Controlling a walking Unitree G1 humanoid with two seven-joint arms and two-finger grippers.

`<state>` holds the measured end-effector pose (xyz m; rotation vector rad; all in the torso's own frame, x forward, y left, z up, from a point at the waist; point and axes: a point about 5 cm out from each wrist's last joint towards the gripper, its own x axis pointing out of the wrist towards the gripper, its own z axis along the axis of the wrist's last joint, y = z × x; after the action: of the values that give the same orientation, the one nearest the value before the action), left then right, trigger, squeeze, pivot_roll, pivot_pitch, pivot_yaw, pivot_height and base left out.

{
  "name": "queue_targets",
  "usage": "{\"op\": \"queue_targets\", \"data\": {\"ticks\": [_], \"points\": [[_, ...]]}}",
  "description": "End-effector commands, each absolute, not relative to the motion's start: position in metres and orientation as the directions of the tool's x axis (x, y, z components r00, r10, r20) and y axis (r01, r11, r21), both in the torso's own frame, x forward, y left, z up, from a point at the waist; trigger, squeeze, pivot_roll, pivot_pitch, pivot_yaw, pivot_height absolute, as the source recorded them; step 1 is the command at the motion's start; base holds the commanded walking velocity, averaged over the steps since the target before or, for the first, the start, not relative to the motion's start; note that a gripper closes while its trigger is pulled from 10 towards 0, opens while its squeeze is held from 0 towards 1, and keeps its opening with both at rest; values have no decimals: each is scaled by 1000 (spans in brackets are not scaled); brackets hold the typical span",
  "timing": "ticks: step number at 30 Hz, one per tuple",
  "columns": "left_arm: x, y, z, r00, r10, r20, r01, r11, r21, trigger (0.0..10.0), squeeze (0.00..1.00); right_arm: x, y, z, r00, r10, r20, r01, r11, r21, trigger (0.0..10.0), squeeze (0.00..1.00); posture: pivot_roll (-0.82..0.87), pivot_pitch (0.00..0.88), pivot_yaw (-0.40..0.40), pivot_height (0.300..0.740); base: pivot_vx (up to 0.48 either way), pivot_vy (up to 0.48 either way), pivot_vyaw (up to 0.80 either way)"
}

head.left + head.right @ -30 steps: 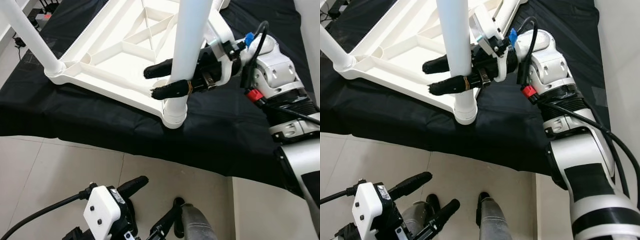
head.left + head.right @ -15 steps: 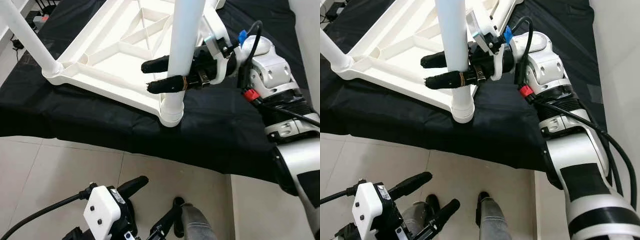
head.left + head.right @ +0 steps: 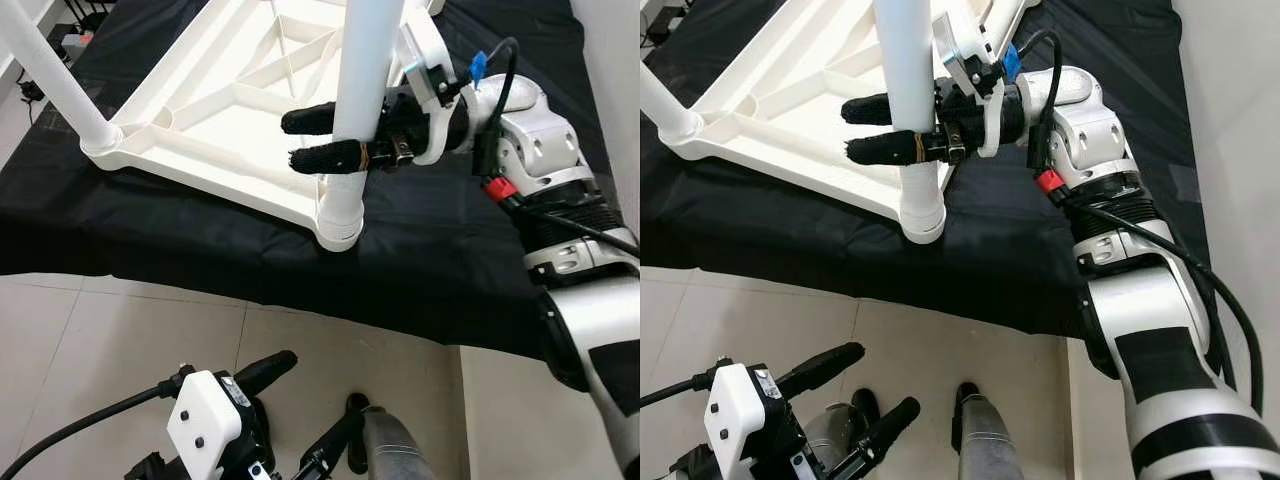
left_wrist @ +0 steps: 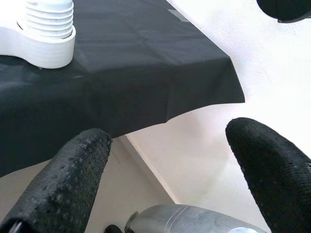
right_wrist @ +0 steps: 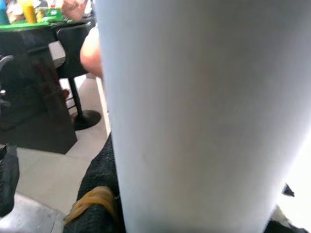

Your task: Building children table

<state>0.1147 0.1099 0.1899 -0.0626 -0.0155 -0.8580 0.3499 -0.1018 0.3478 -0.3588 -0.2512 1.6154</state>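
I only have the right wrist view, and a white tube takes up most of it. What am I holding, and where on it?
Observer: The right gripper has its fingers around a white table leg, a little above the leg's base.
Operator: Is that leg seated in the table?
Observer: Its lower end stands in the near corner socket of the upside-down white tabletop, which lies on a black cloth.
Operator: Any other leg on yet?
Observer: Yes, another leg stands in the corner to the robot's left.
Operator: And the left arm?
Observer: The left gripper is in front of the black-covered table, a little above the height of its top, fingers apart, holding nothing.
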Motion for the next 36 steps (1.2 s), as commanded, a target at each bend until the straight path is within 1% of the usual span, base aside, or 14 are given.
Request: {"op": "queue_targets", "data": {"ticks": [1, 8, 21, 30, 34, 35, 36], "points": [[111, 109, 190, 643, -765, 25, 765, 641, -58, 10000, 0, 363, -111, 310, 64, 986, -153, -966, 22, -259, 10000, 0, 17, 434, -30, 740, 0, 0, 0], [111, 109, 190, 642, -766, 25, 766, 640, -58, 10000, 0, 358, -122, 308, 111, 989, -99, -963, 82, -256, 10000, 0, 15, 436, -22, 740, 0, 0, 0], [112, 110, 190, 641, -767, 22, 767, 639, -55, 10000, 0, 355, -125, 309, 135, 988, -78, -958, 110, -266, 10000, 0, 15, 432, -19, 740, 0, 0, 0], [112, 110, 190, 642, -766, 20, 766, 641, -53, 10000, 0, 345, -122, 314, 106, 993, -60, -950, 83, -301, 10000, 0, 13, 431, -19, 740, 0, 0, 0], [112, 110, 190, 642, -766, 21, 766, 641, -52, 10000, 0, 339, -122, 314, 74, 996, -45, -950, 57, -306, 10000, 0, 13, 431, -19, 740, 0, 0, 0], [113, 110, 190, 642, -766, 20, 766, 641, -52, 10000, 0, 334, -122, 314, 52, 998, -41, -950, 37, -310, 10000, 0, 12, 428, -18, 740, 0, 0, 0], [113, 110, 190, 642, -766, 20, 766, 641, -52, 10000, 0, 334, -122, 314, 52, 998, -41, -950, 37, -310, 10000, 0, 12, 428, -18, 740, 0, 0, 0]]}}
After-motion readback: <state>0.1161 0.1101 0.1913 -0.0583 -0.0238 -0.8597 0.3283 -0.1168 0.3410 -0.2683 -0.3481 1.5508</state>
